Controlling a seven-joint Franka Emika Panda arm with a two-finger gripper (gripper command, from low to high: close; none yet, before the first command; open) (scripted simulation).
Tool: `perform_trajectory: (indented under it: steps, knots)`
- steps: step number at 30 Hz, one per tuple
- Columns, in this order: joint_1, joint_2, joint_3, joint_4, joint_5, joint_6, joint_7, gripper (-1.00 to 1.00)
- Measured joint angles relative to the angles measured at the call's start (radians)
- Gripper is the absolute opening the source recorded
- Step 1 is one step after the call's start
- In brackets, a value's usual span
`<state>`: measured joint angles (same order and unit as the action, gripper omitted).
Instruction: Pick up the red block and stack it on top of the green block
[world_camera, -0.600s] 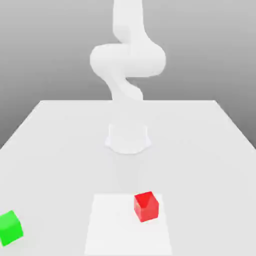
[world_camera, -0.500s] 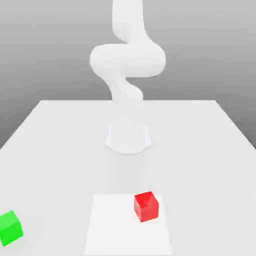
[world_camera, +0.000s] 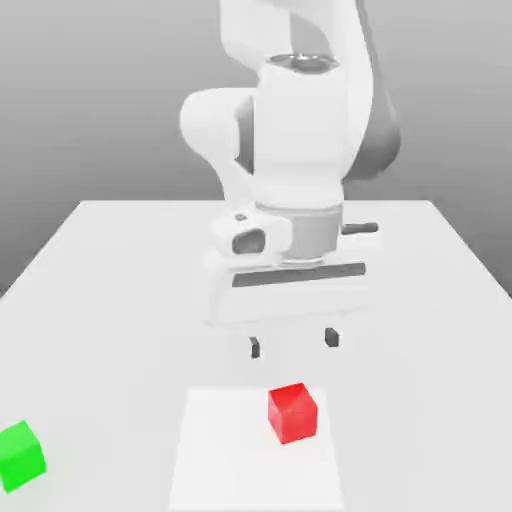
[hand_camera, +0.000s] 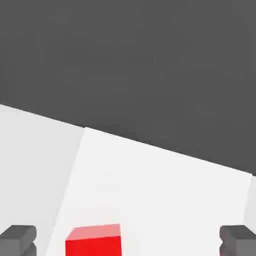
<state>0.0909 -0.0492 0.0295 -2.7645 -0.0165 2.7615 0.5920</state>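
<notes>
In the exterior view, the wide-open two-finger gripper (world_camera: 294, 342) has been brought above the small red cube (world_camera: 292, 414), so grasping can be prepared.

Smooth white rounded arm links, a grey wrist collar, dark slots and small black fingertips (world_camera: 332, 338).

Tool (world_camera: 294, 343) open, pointing downward

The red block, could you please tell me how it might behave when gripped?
The red block looks rigid, so it probably won't deform. Its flat faces suggest a steady grip, and its cube shape makes rolling unlikely.
</notes>
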Motion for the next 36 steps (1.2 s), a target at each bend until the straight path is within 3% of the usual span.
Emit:
perform_trajectory:
  steps: [7,8,15,22,36]
  knots:
    - [0.007,0.252,-0.007,0.001,-0.005,0.205,-0.009,0.0]
    - [0.011,0.28,-0.011,0.005,-0.008,0.229,-0.007,-1.0]
    - [0.008,0.282,-0.009,0.005,-0.012,0.231,-0.004,-1.0]
    - [-0.016,0.074,0.001,-0.014,0.017,0.042,-0.038,-1.0]
    - [-0.427,0.255,-0.219,0.406,0.095,-0.203,-0.523,-1.0]
